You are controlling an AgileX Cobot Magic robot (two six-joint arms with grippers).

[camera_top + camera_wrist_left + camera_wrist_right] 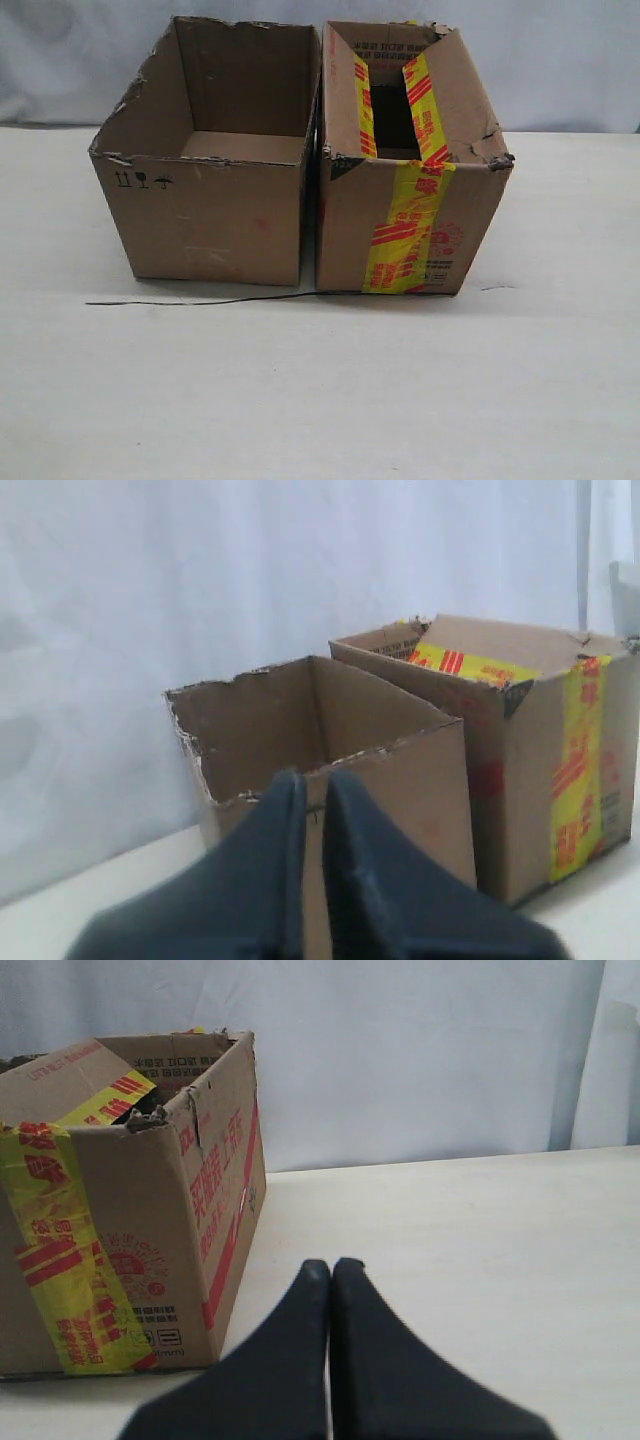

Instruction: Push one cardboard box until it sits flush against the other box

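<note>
Where the exterior view took in the table (pixel 320 400), the plain box (pixel 215 225) stood on the left and the taped box (pixel 345 230) on the right, both open-topped, side by side with fronts roughly in line. Their facing walls met or very nearly met; a dark sliver showed between the upper edges, and I could not tell whether they touched all the way down. A thin black wire (pixel 200 301) lay on the table along their front bottom edges. Neither of my arms showed in that view. My left gripper (pixel 312 780) had its fingers pressed together, tips in front of the plain box's ragged-edged wall; contact with it I could not judge. My right gripper (pixel 331 1265) was likewise pinched together, holding nothing, over bare table and apart from the taped box. White backdrop behind.
</note>
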